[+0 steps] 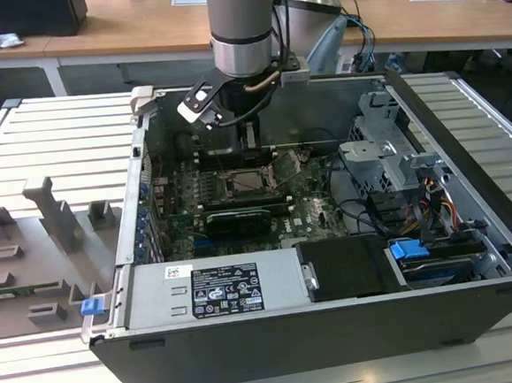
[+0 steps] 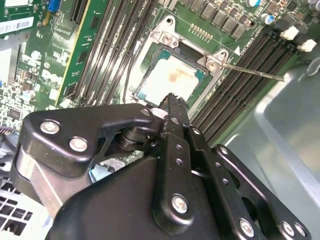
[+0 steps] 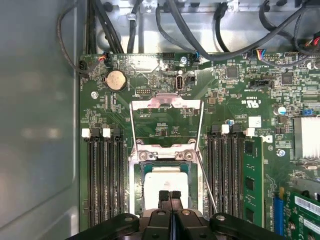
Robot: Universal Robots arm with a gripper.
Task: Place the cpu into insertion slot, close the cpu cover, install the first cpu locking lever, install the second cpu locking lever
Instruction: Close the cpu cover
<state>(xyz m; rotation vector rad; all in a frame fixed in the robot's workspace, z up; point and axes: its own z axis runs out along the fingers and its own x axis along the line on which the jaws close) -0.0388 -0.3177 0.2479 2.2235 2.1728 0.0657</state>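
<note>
Almost no print is clear enough to read. In the exterior view a black label [image 1: 224, 290] with white lettering and small certification signs lies on the grey power supply [image 1: 285, 273], well apart from the tool [image 1: 250, 140] and nearer the camera. In the first wrist view, white printed marks [image 3: 248, 101] and a small white sticker [image 3: 254, 122] stand on the green motherboard [image 3: 165, 120], beyond the tool's tip and off to one side.
</note>
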